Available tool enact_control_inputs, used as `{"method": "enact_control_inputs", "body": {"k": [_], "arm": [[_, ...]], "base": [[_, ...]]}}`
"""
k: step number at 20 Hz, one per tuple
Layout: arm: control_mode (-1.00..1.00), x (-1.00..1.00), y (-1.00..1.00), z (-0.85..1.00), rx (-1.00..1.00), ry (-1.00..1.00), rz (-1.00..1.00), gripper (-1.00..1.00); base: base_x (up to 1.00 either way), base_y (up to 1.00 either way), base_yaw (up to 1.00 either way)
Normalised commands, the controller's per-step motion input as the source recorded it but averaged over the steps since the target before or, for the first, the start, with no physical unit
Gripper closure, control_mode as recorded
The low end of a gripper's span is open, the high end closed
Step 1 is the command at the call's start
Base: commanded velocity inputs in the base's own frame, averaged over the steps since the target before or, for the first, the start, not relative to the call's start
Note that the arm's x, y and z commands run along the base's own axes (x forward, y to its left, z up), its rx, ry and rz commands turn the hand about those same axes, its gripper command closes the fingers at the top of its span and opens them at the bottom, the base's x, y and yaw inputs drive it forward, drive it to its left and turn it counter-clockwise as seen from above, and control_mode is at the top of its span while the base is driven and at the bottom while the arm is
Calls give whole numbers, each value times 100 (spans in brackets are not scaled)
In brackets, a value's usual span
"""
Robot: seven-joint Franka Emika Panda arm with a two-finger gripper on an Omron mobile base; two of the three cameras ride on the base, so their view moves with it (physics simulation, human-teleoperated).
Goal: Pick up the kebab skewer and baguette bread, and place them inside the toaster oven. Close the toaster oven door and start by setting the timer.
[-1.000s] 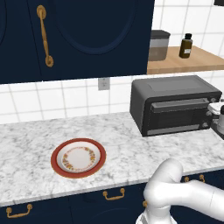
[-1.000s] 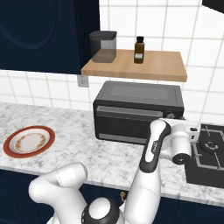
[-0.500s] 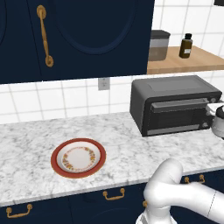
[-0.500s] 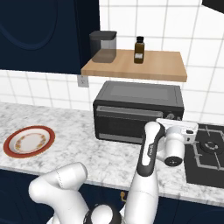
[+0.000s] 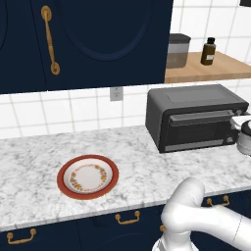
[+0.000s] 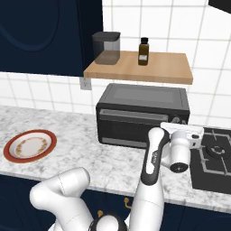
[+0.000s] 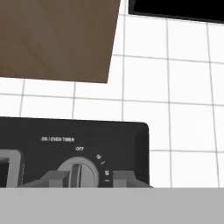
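- My left base view looks forward and down from behind my arm's left, over the tabletop toward the toaster oven.
- My right base view faces the same toaster oven and tabletop from behind-right; both share the plate and the wooden shelf.
- My hand view sits very near the oven's timer knob, tilted up at the shelf's underside.

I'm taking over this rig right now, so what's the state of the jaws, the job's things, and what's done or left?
Gripper: at the toaster oven timer knob, a finger on each side; whether it grips, I cannot tell.
Toaster oven door: closed.
Plate: no food on it; skewer and baguette presumably inside the oven.
Knob pointer at OFF.
Left: turn the knob to set the timer.
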Motion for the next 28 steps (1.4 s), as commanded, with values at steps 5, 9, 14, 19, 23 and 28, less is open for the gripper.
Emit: {"method": "enact_control_inputs", "body": {"k": [5,9,14,19,23,28], "arm": [[-100,0,17,32,-5,0,0,100],[-100,0,32,29,-5,0,0,100],[-100,0,23,37,-3,0,0,100],[-100,0,30,40,-2,0,1,100],[-100,1,21,28,0,0,1,100],[-100,8,5,10,2,2,0,100]], "base": [[0,0,0],[0,0,0],[0,0,0],[0,0,0],[0,0,0],[0,0,0]]}}
